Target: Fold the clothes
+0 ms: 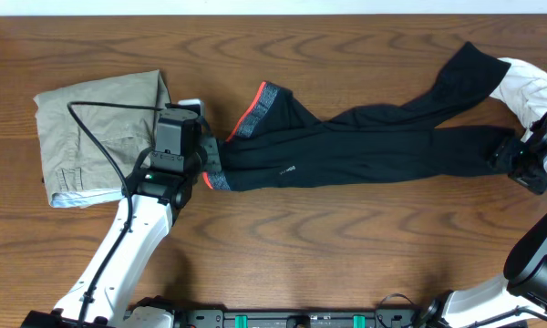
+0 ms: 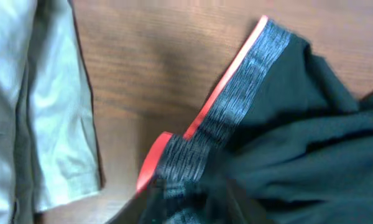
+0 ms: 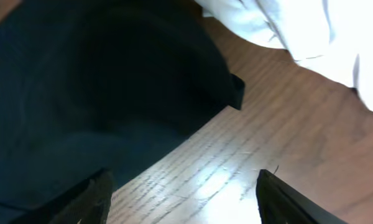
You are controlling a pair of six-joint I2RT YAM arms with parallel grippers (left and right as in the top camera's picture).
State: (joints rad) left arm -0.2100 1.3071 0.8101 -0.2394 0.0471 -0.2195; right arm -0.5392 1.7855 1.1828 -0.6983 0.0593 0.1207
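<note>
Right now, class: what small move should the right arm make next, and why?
Probably edge the right gripper onto the leggings and close: its jaws stand open over the table, beside the hem, and the leggings lie stretched out, unfolded.

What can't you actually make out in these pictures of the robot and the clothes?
The left gripper: the overhead view hides its fingers under the wrist; the left wrist view shows only dark blur at the bottom edge, so any grip on the leggings' waistband is unclear.
The white garment: cut off by the right edge overhead; its kind is unclear.
The logo on the leggings: too small to read overhead.
</note>
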